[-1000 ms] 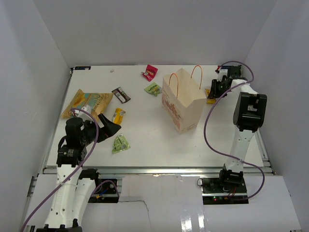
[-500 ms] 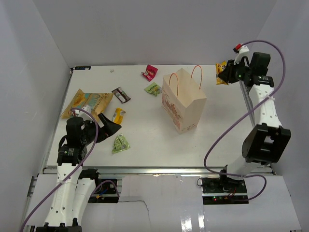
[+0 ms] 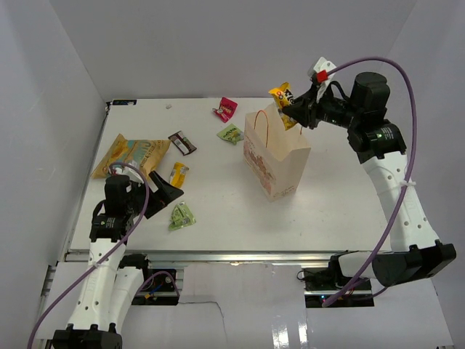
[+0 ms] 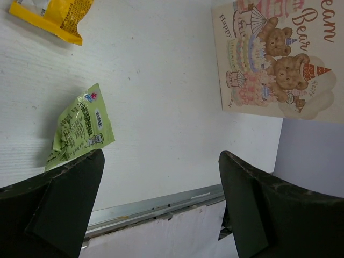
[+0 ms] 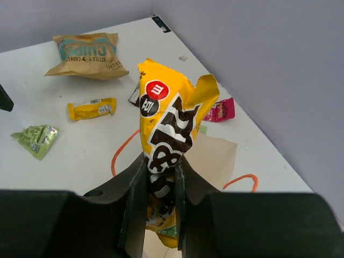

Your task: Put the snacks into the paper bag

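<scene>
Right gripper (image 3: 295, 113) high, pinched tight; left gripper (image 3: 168, 193) low, spread.

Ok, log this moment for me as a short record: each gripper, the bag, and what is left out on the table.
right gripper: shut on yellow packet, above the paper bag's open top
left gripper: open, low over the table beside a green packet
paper bag: upright
on table: chips pouch, brown packet, small yellow packet, second green packet, pink packet

Paper bag (image 4: 274, 59) side: "Happy", "Bear". Tan pouch (image 5: 86, 54): "CHIPS", "KETTLE COOKED". Held yellow packet (image 5: 164, 123) lettering large and dark.
</scene>
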Motion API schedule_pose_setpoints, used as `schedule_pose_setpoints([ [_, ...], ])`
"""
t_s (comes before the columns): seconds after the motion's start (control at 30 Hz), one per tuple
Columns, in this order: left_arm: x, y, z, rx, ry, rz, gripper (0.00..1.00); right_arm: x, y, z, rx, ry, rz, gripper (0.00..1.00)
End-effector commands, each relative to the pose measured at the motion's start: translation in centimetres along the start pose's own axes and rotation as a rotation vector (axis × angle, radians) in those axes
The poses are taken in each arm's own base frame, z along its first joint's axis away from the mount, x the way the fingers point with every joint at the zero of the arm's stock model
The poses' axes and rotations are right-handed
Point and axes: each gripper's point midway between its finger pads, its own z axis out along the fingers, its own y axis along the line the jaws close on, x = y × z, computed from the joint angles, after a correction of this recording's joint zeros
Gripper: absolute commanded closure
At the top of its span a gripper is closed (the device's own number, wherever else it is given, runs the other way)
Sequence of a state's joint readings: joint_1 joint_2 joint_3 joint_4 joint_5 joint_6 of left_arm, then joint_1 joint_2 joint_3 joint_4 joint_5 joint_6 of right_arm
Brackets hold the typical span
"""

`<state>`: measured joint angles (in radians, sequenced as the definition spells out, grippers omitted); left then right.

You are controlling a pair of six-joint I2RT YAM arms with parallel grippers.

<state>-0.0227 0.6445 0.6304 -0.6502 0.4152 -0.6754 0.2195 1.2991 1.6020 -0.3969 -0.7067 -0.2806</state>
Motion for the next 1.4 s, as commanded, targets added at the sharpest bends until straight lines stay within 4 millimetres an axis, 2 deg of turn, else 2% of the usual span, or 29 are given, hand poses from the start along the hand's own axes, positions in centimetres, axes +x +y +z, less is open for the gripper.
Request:
schedule_pose_setpoints([
  [0.0, 0.1, 0.6, 0.3, -0.024, -0.005, -0.037, 0.02, 1.5, 0.0, 1.1, 0.034, 0.041, -0.008, 0.85],
  [0.13, 0.6, 1.4, 0.7, -0.063, 0.010, -0.086, 0.02, 5.3, -0.6, 2.3, 0.086, 0.118, 0.052, 0.84],
  [0.2, 0.9, 2.1, 1.1, -0.093, 0.028, -0.122, 0.02, 6.4, -0.8, 2.6, 0.116, 0.143, 0.056, 0.81],
  [0.23, 1.1, 2.4, 1.3, -0.106, 0.032, -0.136, 0.02, 6.9, -0.7, 2.7, 0.115, 0.152, 0.058, 0.78],
  [0.27, 1.1, 2.5, 1.4, -0.113, 0.035, -0.144, 0.02, 7.5, -0.6, 2.7, 0.113, 0.164, 0.061, 0.69],
  [0.3, 1.2, 2.9, 1.6, -0.134, 0.043, -0.162, 0.02, 7.6, -0.5, 2.7, 0.111, 0.170, 0.057, 0.64],
  [0.37, 1.2, 3.2, 1.7, -0.156, 0.044, -0.167, 0.02, 7.6, -0.3, 2.5, 0.110, 0.172, 0.054, 0.52],
  [0.47, 1.4, 4.1, 2.1, -0.215, 0.057, -0.179, 0.02, 6.8, -0.2, 2.1, 0.112, 0.164, 0.030, 0.45],
  [0.57, 1.8, 5.0, 2.8, -0.283, 0.082, -0.184, 0.02, 6.0, 0.5, 1.6, 0.085, 0.153, 0.007, 0.42],
  [0.67, 3.1, 5.5, 3.9, -0.362, 0.143, -0.143, 0.07, 5.5, 1.4, 1.0, 0.047, 0.142, -0.007, 0.39],
  [0.77, 4.0, 6.8, 5.0, -0.479, 0.187, -0.102, 0.09, 5.6, 1.6, 0.5, 0.037, 0.142, -0.014, 0.37],
  [0.83, 5.5, 7.3, 5.7, -0.531, 0.242, -0.060, 0.10, 5.8, 1.6, 0.2, 0.040, 0.146, -0.012, 0.37],
  [1.03, 5.9, 9.5, 6.5, -0.675, 0.247, 0.019, 0.17, 6.1, 1.6, -0.9, 0.040, 0.150, 0.004, 0.36],
  [1.07, 6.0, 9.7, 6.7, -0.688, 0.249, 0.028, 0.18, 6.1, 1.5, -1.1, 0.043, 0.149, 0.006, 0.36],
  [1.17, 5.6, 9.3, 7.2, -0.677, 0.232, 0.054, 0.31, 6.4, 1.6, -1.3, 0.042, 0.153, 0.014, 0.36],
  [1.2, 5.6, 9.3, 7.3, -0.674, 0.231, 0.061, 0.41, 6.4, 1.6, -1.4, 0.041, 0.153, 0.019, 0.36],
  [1.23, 5.6, 9.2, 7.4, -0.669, 0.228, 0.064, 0.46, 6.3, 1.6, -1.5, 0.041, 0.150, 0.019, 0.36],
  [1.37, 5.6, 9.1, 7.9, -0.652, 0.223, 0.072, 0.51, 6.4, 1.7, -1.7, 0.038, 0.150, 0.026, 0.35],
])
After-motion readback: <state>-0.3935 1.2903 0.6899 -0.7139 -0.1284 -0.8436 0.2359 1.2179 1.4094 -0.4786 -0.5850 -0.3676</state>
